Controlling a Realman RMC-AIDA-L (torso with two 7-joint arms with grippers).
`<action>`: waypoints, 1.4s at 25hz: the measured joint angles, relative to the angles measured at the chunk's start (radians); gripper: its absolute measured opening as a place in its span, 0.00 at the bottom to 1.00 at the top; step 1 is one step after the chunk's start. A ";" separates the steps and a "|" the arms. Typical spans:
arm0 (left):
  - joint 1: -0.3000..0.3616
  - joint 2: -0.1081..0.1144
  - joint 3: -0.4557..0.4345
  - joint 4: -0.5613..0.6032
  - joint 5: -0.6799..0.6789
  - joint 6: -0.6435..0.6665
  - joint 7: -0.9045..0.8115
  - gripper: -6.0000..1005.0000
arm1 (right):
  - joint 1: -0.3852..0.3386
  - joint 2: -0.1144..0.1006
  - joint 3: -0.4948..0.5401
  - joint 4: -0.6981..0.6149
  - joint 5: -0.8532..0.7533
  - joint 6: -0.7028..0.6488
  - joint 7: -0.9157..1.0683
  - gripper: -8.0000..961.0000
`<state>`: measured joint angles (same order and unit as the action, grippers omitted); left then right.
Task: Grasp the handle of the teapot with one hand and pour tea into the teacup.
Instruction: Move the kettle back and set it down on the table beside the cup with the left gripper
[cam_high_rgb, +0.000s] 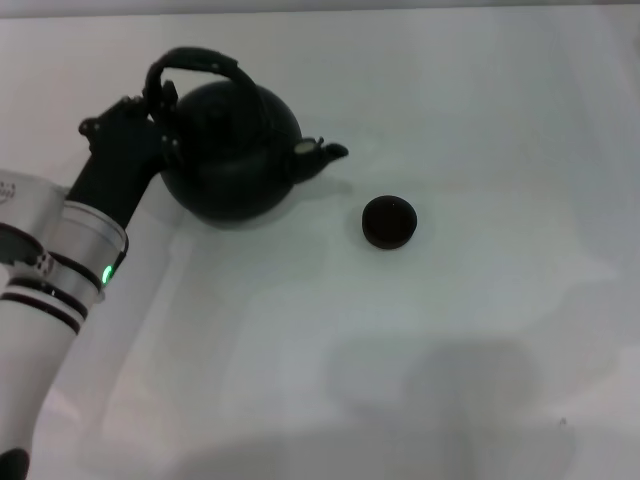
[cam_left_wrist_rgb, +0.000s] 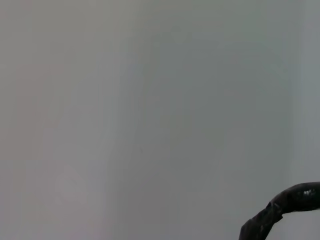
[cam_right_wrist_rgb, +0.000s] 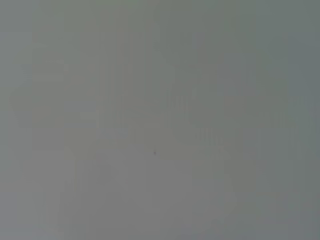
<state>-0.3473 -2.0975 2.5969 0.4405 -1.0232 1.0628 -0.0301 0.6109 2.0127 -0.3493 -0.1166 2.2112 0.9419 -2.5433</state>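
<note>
The large black teapot (cam_high_rgb: 235, 150) is held by its handle just above the white table at the back left, its short spout (cam_high_rgb: 325, 152) pointing right toward the teacup. That teacup (cam_high_rgb: 388, 221) is small, round and dark, and sits alone a short way right of the spout. The thick arched handle (cam_high_rgb: 200, 58) loops over the pot's top, and a piece of the handle (cam_left_wrist_rgb: 285, 204) shows at a corner of the left wrist view. My left gripper (cam_high_rgb: 160, 100) is at the handle's left end, against the pot's left shoulder. The right arm is out of view.
The white table (cam_high_rgb: 450, 350) stretches bare to the front and right of the cup. My left arm (cam_high_rgb: 70, 250) reaches in from the front left. The right wrist view shows only plain grey surface.
</note>
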 joint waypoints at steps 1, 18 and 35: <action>0.007 0.000 0.007 0.004 0.000 -0.004 0.000 0.10 | 0.001 0.000 0.000 0.000 0.000 -0.001 0.000 0.88; 0.019 0.004 0.023 0.005 -0.005 -0.040 0.001 0.11 | -0.008 0.001 -0.011 -0.002 0.004 0.000 0.000 0.88; 0.014 0.010 0.022 -0.007 0.002 0.010 0.041 0.44 | 0.000 0.002 -0.005 -0.001 0.007 -0.003 0.000 0.88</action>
<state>-0.3337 -2.0873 2.6188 0.4336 -1.0211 1.0724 0.0110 0.6106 2.0148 -0.3540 -0.1180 2.2183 0.9388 -2.5433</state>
